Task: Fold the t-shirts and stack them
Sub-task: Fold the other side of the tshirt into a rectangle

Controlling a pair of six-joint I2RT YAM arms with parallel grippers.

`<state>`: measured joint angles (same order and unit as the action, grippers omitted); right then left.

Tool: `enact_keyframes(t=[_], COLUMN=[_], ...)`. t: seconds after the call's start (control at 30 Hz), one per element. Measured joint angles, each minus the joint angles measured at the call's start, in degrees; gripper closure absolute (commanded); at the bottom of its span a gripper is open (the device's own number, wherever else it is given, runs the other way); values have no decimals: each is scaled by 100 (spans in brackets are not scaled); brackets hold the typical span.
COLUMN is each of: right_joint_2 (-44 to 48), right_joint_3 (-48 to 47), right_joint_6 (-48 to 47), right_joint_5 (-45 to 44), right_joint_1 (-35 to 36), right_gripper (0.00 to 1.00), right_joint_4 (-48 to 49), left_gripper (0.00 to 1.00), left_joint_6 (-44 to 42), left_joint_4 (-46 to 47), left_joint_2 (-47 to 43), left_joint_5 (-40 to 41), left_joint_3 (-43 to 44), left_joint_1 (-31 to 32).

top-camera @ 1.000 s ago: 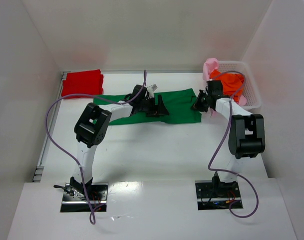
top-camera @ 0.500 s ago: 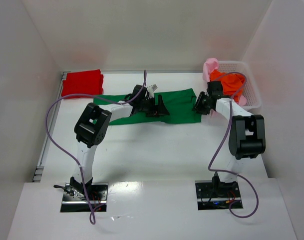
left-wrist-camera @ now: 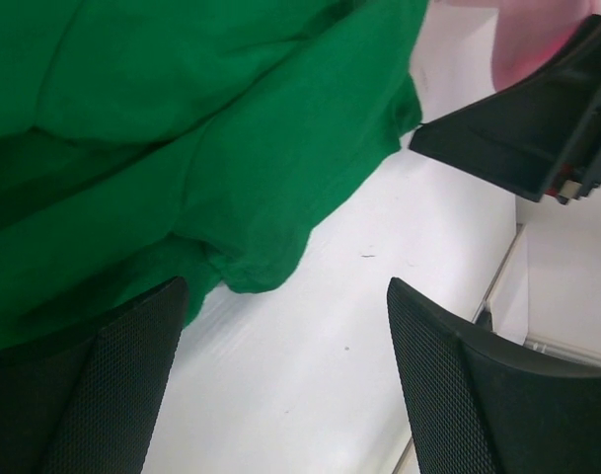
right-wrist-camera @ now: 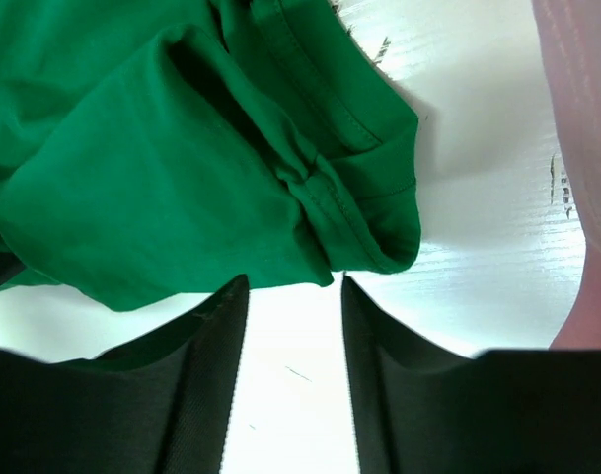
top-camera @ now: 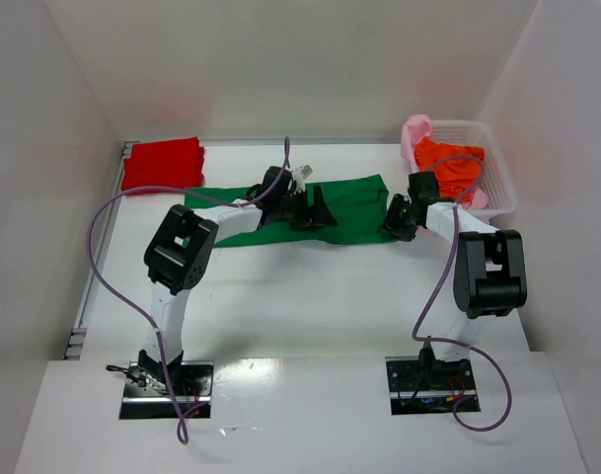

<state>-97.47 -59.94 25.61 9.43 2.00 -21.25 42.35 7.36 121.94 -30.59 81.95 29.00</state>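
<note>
Where the white worktop (top-camera: 310,286) runs back to the pale walls, the dark green t-shirt (top-camera: 354,212) lies across its far middle as a long flat band of plain cloth. In the right wrist view its hemmed sleeve is doubled and rumpled at the right end. A white mesh basket (top-camera: 502,188) stands in the far right corner. The red t-shirt (top-camera: 162,165) sits folded in a thick neat block at the far left. The orange t-shirt (top-camera: 448,163) is bunched inside the basket, and the pale pink t-shirt (top-camera: 415,131) is heaped at its left end. The left gripper (top-camera: 315,209) is over the green band, jaws spread wide and gripping nothing. The right gripper (top-camera: 394,219) is at the sleeve end, jaws partly apart over bare worktop, holding nothing.
</note>
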Motion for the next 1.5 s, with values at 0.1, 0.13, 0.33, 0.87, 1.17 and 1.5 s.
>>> enact_keyframes(t=[0.1,0.13,0.33,0.87,1.17,1.5], right_joint_2=[-9,-15,-92,-440,-425,-117], right_joint_3=[2,2,2,2,-30,-530], right_joint_6=[0,0,-6,-110,-75,102], right_joint_5=[0,0,6,132,132,213], right_joint_1=[0,0,2,134,146,146], right_gripper=[48,48,48,87,97,99], right_joint_4=[20,26,68,285,232,102], left_gripper=[11,11,11,11,10,10], left_joint_6=[11,11,13,15,10,24], left_joint_4=[35,41,39,37,1,-2], left_joint_2=[-69,-75,-80,-80,-84,-321], left_joint_5=[-22,-22,-24,-26,-73,-353], left_joint_3=[0,0,-21,-22,-22,-192], left_joint_1=[4,6,9,9,9,9])
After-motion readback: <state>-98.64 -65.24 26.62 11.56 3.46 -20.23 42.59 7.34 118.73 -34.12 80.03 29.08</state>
